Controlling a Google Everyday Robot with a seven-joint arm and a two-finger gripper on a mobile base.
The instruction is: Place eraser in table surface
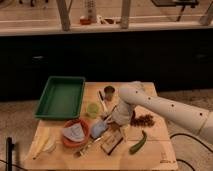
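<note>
The pale-wood table surface [157, 152] fills the lower middle of the camera view. My white arm reaches in from the right, and my gripper [113, 122] is low over the table's middle, just right of a light blue object [98, 128]. A dark rectangular block [112, 143] lies just in front of the gripper. I cannot tell which thing is the eraser, or whether the gripper holds anything; its end is hidden by the wrist.
A green tray [60, 97] sits at the back left. An orange bowl [75, 134] with a grey cloth, a green cup [92, 109], a metal cup [109, 91], a red cluster [145, 120] and a long green vegetable [138, 142] surround the gripper. Dark cabinets stand behind.
</note>
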